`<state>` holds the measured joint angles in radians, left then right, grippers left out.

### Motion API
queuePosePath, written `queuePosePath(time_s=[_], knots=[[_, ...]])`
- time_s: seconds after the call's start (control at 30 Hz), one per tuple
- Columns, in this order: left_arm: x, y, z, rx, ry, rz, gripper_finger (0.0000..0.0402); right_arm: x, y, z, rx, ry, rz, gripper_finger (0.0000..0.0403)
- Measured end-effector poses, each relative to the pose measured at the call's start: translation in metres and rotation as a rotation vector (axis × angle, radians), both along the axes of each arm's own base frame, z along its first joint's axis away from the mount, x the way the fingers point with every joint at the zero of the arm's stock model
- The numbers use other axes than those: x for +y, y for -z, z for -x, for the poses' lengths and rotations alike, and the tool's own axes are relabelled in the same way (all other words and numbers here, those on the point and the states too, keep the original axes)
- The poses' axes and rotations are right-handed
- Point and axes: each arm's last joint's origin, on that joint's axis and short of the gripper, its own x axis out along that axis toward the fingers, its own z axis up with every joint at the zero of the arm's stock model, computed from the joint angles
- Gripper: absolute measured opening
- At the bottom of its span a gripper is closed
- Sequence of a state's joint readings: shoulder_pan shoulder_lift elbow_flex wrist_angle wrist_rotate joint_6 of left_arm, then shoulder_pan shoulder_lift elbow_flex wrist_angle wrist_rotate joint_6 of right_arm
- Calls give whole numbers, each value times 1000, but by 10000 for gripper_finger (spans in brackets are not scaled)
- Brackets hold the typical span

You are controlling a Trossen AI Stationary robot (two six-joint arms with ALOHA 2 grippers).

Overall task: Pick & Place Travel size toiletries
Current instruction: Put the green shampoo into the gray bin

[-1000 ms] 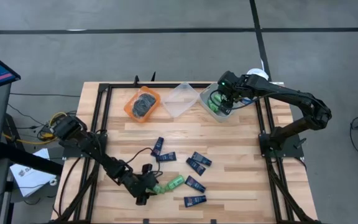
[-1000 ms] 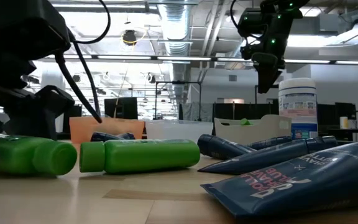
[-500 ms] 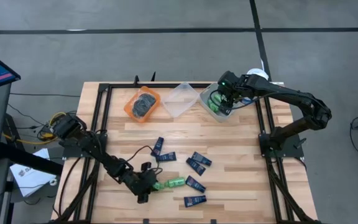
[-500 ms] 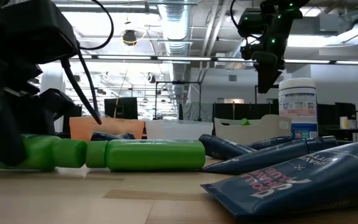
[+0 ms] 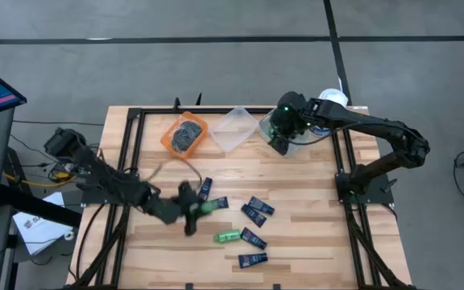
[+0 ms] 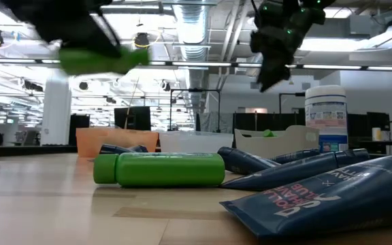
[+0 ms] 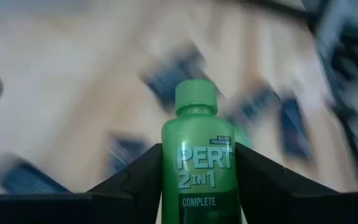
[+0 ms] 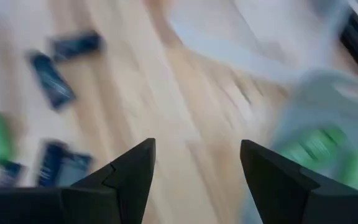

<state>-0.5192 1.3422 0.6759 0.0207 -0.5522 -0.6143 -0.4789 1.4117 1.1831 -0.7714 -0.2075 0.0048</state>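
Lifted off the bench since a second ago: one green bottle [image 7: 197, 168], now pinched between the jaws of the left gripper [image 5: 190, 208] and carried clear of the surface toward the bench middle, near the navy tubes. Label "PERT 2 IN 1" legible in the left wrist view, cap pointing away from the wrist. Left arm pulled back from the front edge and stretched across from the left side.

Left behind on the bench: second green bottle [image 5: 227, 236], lying on its side near the front edge, just beside a navy tube [image 5: 253, 238]. Same bottle in the low view lying flat [image 6: 159, 169].

Navy tubes, loose on the bench: one at the front edge [image 5: 252, 260], three right of centre [image 5: 256, 210], two close to the held bottle [image 5: 209, 195].

Right gripper [image 5: 281, 134]: shifted slightly toward the bench middle, hanging over the near-left rim of the clear bin [image 5: 299, 148] at the rear right; jaws spread, nothing between them. Green bottles [image 8: 319, 144] visible inside that bin in the right wrist view.

Rear edge, left to right: orange bin [image 5: 171, 140] holding dark grey tins [image 5: 187, 133]; middle clear bin [image 5: 234, 129]; clear bin with green bottles. White jar [image 6: 326, 117] with blue label behind the bins at the rear right corner.
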Motion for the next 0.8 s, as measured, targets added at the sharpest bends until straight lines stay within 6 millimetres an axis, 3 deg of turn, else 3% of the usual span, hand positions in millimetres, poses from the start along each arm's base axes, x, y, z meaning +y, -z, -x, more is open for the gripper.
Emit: queuePosePath(time_s=[0.17, 0.4, 0.57, 0.8], knots=[[43, -35, 1, -160, -226, -19, 170, 12, -13, -22, -225, -143, 17, 227], [87, -75, 1, -393, -219, 167, 170, 36, -33, -46, -467, -351, 191, 227], [104, -90, -4, -537, -112, 322, 171, 56, -43, -57, -582, -474, 302, 227], [111, -88, -9, -518, -18, 502, 171, 83, -54, -66, -708, -641, 464, 227]])
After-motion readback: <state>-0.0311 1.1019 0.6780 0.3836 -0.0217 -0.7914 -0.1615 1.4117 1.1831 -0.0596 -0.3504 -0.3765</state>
